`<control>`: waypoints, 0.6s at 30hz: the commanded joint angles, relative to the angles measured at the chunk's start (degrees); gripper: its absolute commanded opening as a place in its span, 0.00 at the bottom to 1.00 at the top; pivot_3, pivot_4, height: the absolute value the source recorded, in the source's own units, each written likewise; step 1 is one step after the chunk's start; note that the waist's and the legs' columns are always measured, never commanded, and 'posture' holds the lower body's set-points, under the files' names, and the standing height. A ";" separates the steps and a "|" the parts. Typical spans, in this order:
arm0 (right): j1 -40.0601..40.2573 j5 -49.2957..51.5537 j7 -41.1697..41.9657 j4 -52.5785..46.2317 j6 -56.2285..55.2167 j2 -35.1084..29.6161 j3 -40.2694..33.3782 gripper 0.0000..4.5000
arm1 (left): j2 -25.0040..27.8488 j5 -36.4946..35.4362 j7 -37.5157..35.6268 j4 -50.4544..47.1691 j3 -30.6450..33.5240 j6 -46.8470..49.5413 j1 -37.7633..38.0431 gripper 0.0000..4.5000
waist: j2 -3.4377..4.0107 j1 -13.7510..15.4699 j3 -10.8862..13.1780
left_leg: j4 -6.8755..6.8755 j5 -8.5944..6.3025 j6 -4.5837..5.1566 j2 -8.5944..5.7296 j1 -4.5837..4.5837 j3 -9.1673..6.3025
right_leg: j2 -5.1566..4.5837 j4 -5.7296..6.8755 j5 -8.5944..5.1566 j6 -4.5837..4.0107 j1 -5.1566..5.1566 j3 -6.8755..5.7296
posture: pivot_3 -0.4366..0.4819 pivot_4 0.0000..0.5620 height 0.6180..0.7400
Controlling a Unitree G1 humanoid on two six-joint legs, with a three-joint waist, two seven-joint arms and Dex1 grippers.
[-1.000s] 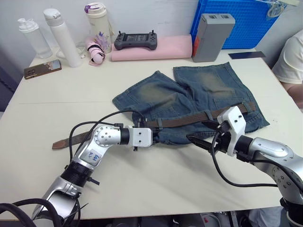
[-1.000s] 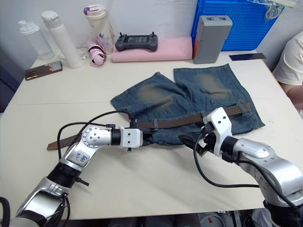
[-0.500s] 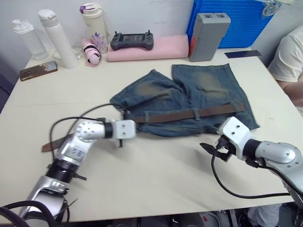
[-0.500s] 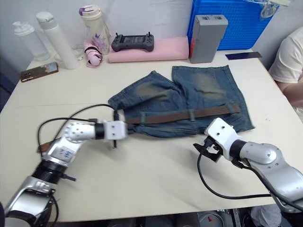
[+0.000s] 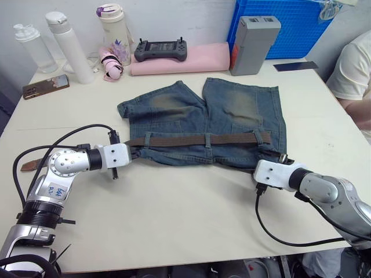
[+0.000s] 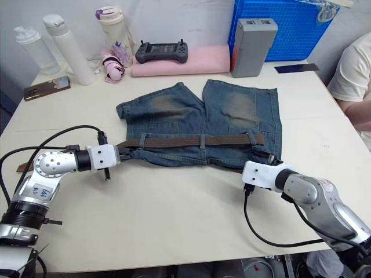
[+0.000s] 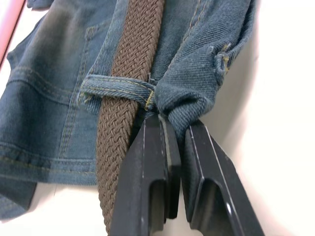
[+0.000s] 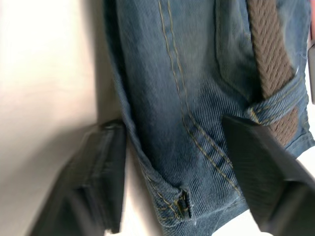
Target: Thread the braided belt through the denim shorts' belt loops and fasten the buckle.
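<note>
**Pinching the waistband corner, belt halfway home**

Jaws first: the left gripper (image 7: 170, 129) is squeezing tight on a bunched fold of the denim shorts (image 5: 232, 110) right at the waistband's left end, next to one of the belt loops (image 7: 115, 87). The right gripper (image 8: 172, 162) is sitting with its fingers wide apart, straddling the waistband edge at the other end, not biting anything yet.

The shorts are lying flat in the middle of the table (image 5: 185, 220), waistband toward the robot. The braided belt (image 5: 203, 140) is running across the waistband through several loops, and its far end is trailing off to the left on the tabletop past the left arm. I can't make out the buckle (image 5: 283, 157) clearly; there's a small metallic bit by the right gripper, but that's part of the gripper itself.

If I were coaching this step: the left side is helping shift the shorts, so it should be holding denim only and not trapping the strap, otherwise the belt won't be sliding. The right side needs to be closing on the waistband edge itself, not the belt, then pulling along the waistband line rather than upward so the loops aren't twisting. The job here is shifting the whole garment straight, not just the belt.
</note>
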 commanded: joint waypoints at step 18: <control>-10.01 -7.66 5.46 7.34 1.59 13.70 6.72 0.00 | 6.59 -2.29 2.87 -1.43 7.58 -1.56 13.33 0.00 | -0.06 -0.90 -0.01 | 0.01 0.00 -0.02 0.29 0.13 -0.01 | -0.02 0.19 -0.04 -0.07 -0.03 0.08 | 0.48 0.27 0.71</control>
